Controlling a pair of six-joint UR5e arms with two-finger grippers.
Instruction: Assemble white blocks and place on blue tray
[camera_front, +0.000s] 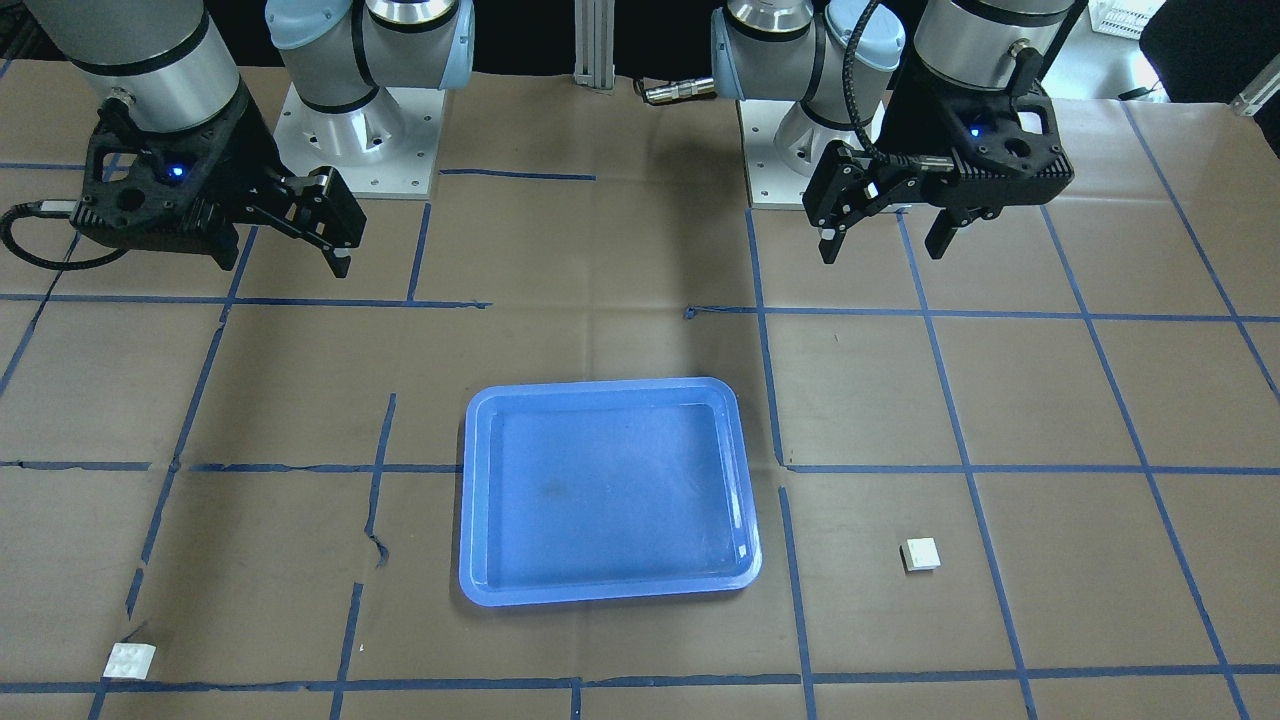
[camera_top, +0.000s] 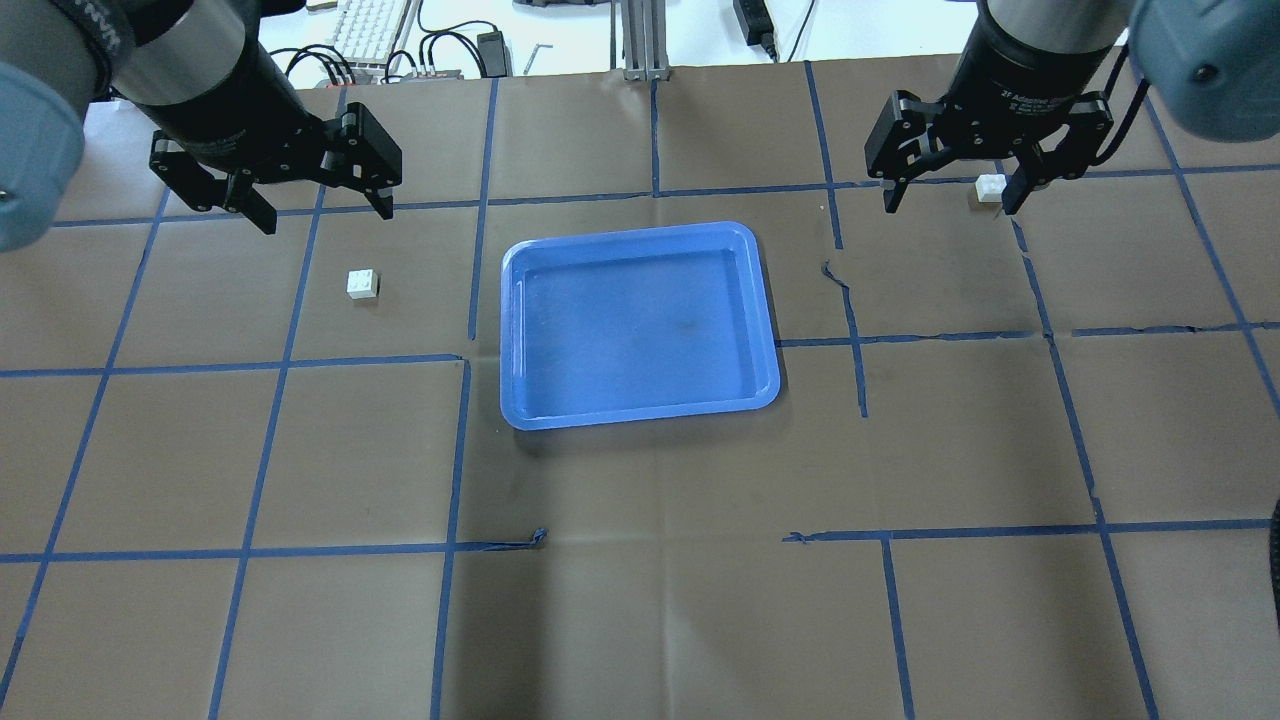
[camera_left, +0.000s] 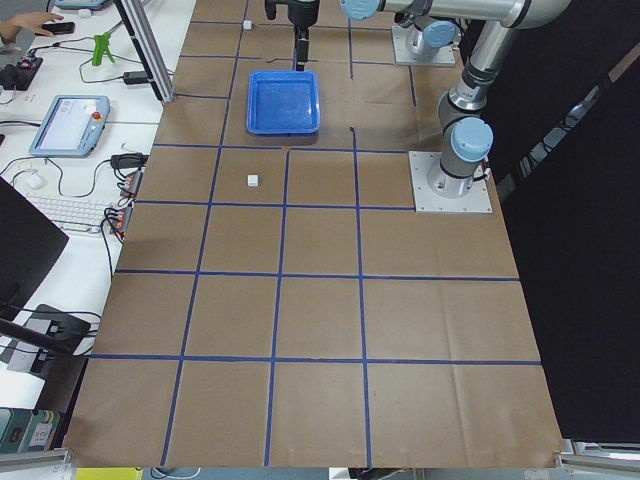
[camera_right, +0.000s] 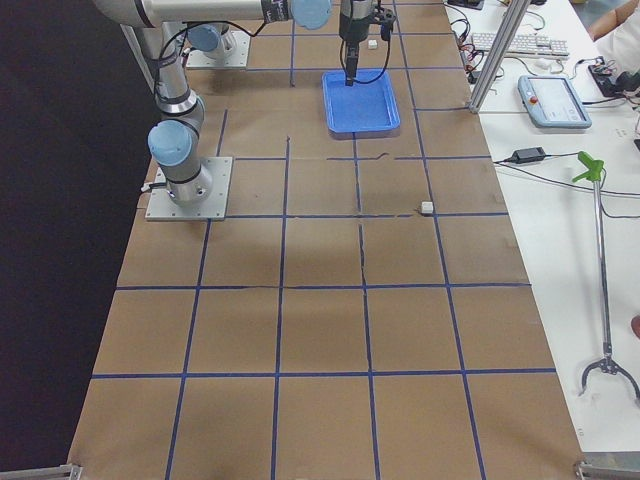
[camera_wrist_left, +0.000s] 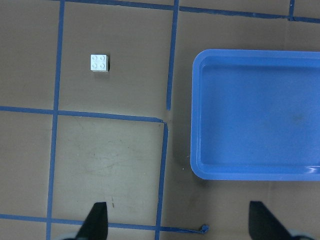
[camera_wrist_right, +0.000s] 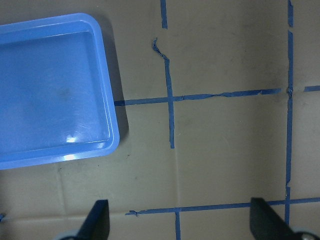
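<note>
The blue tray (camera_top: 510, 340) lies empty mid-table, also in the front view (camera_front: 470, 500). One white block (camera_top: 363, 284) sits on the paper left of the tray; it also shows in the front view (camera_front: 920, 554) and the left wrist view (camera_wrist_left: 99, 62). The other white block (camera_top: 990, 187) sits far right, near the table's far side (camera_front: 130, 659). My left gripper (camera_top: 327, 217) is open and empty, raised above the table behind the first block. My right gripper (camera_top: 948, 207) is open and empty, raised; the second block shows beside its finger overhead but is out of the right wrist view.
The table is covered in brown paper with a grid of blue tape lines. The tray's rim shows in the left wrist view (camera_wrist_left: 195, 125) and the right wrist view (camera_wrist_right: 112, 125). Both arm bases stand at the robot's side of the table.
</note>
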